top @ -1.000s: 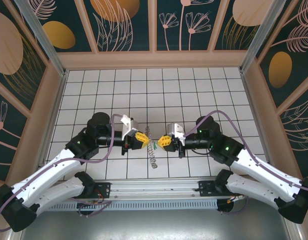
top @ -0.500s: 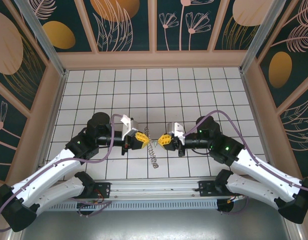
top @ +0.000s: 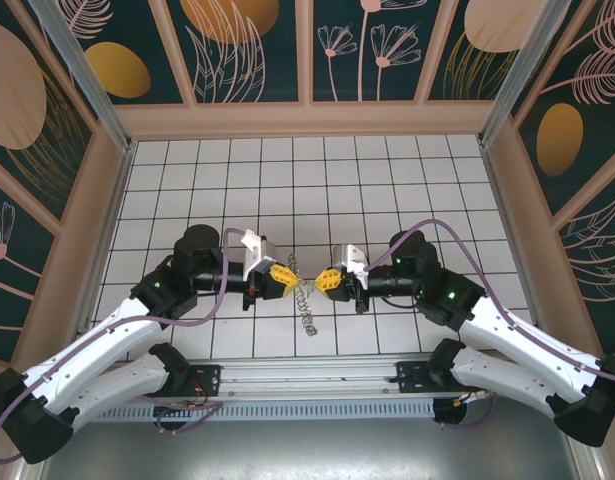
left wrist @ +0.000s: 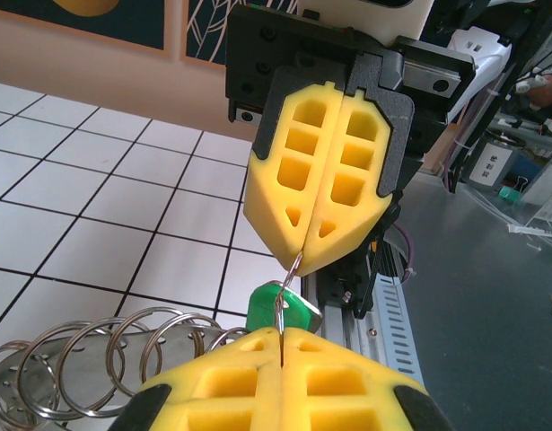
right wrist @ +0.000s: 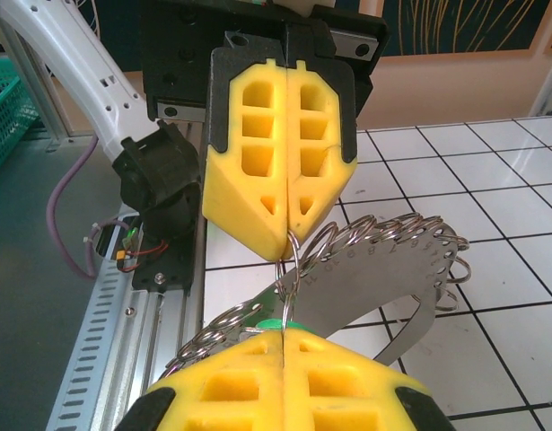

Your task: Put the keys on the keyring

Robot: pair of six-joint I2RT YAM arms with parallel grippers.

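Note:
My left gripper (top: 289, 275) and right gripper (top: 323, 279) meet tip to tip above the tiles at mid-table. Both are shut on one thin silvery split ring (right wrist: 290, 274) stretched between them. It belongs to the keyring (top: 306, 305), a curved numbered metal strip (right wrist: 383, 278) fringed with several silvery rings (left wrist: 96, 359), which hangs below the tips. The green key (left wrist: 274, 310) with its silvery end sits just under the held ring, close to the right gripper. A green sliver of the key (right wrist: 274, 324) peeks over the right gripper (right wrist: 283, 330). I cannot tell whether it is threaded.
The white tiled floor (top: 307, 190) stretches behind the grippers to the beige walls. An aluminium rail (top: 307, 375) with slotted cable ducting runs along the near edge, between the arm bases.
The right arm has edged slightly to the left. Both grippers stay shut on the same ring, and the hanging strip has barely shifted.

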